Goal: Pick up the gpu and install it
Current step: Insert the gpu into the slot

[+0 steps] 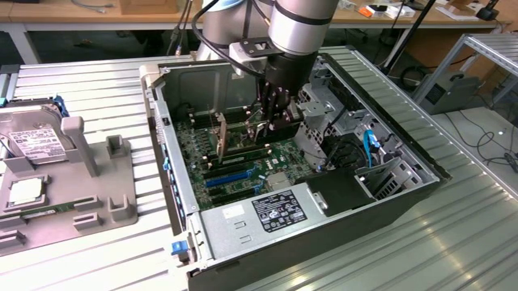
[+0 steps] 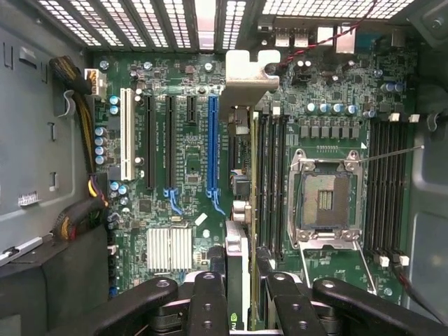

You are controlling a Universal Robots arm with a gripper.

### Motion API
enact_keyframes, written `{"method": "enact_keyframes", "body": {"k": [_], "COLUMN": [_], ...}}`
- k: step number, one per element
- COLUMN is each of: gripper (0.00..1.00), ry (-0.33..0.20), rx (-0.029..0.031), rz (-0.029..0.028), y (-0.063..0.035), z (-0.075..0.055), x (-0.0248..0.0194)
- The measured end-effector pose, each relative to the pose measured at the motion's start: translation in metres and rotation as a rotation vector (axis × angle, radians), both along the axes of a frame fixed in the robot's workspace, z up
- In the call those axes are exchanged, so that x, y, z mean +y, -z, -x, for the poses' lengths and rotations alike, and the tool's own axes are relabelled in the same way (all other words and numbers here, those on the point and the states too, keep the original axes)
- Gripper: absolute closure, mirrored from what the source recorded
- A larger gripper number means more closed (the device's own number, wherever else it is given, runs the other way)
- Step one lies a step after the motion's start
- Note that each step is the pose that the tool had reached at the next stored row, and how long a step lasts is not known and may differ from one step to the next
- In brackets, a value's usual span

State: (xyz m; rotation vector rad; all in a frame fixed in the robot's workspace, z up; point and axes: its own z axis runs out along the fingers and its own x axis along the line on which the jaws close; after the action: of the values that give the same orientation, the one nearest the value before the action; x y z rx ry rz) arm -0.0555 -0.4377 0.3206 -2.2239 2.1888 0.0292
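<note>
A ribbed metal table (image 1: 453, 242) carried an open computer case (image 1: 184, 206) lying on its side, with workbenches and cables behind. In the upper middle of the exterior view the gripper (image 1: 273, 118) hung inside the case. Its fingers were pressed onto the gpu (image 2: 236, 252), which stood edge-on and upright over the motherboard (image 2: 189, 203).

In the wrist view the card sat just beside the long blue slot (image 2: 213, 147), between it and the memory slots (image 2: 269, 182). Its silver bracket (image 2: 246, 80) was near the rear grille. Whether its edge touched any slot could not be told.

Seating it well probably called for keeping the card upright, matching its contact edge to the slot along the full length, and letting the bracket drop cleanly by the rear wall before pressing evenly.

The memory slots crowded one face of the card, with the processor socket (image 2: 325, 199) beyond them. A wire bundle (image 2: 77, 91) lay by the case wall. At the exterior view's left, a hard drive (image 1: 33, 142) rested on a grey fixture tray (image 1: 121, 206), well apart.
</note>
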Motion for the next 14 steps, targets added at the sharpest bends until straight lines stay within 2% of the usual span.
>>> {"method": "enact_keyframes", "body": {"k": [14], "gripper": [0.73], "ry": [0.0], "rx": [0.0], "rz": [0.0], "y": [0.0046], "z": [0.0039], "x": [-0.0035]}}
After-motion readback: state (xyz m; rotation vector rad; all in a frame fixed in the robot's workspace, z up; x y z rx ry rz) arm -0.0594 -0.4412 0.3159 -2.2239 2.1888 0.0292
